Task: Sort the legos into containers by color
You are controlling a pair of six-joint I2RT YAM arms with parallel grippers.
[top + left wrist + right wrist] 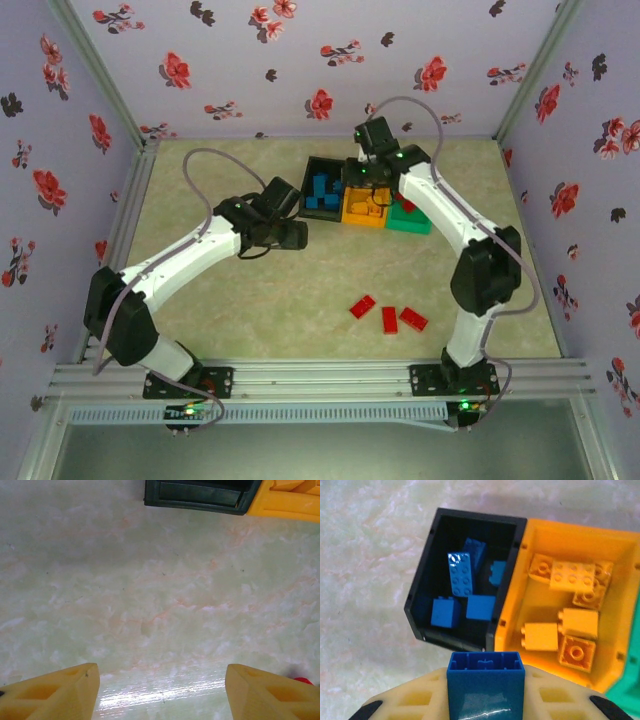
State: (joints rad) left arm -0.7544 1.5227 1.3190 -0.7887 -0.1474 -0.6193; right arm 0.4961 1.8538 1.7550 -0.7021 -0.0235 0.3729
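Note:
My right gripper (485,690) is shut on a blue lego (485,680), hollow underside facing out, held above the bins. The black bin (422,587) holds several blue legos (460,574). Beside it the orange bin (540,607) holds several orange-yellow legos (572,576), and a corner of the green bin (627,697) shows at the right. From above, the right gripper (366,172) hangs over the black bin (322,188) and orange bin (362,205); a red lego (404,205) lies in the green bin (412,220). Three red legos (388,317) lie on the table. My left gripper (160,692) is open over bare table.
The left arm (190,258) reaches across the middle-left of the table, its gripper (288,236) just left of the bins. The right arm (450,225) partly covers the green bin. Flowered walls enclose the table on three sides.

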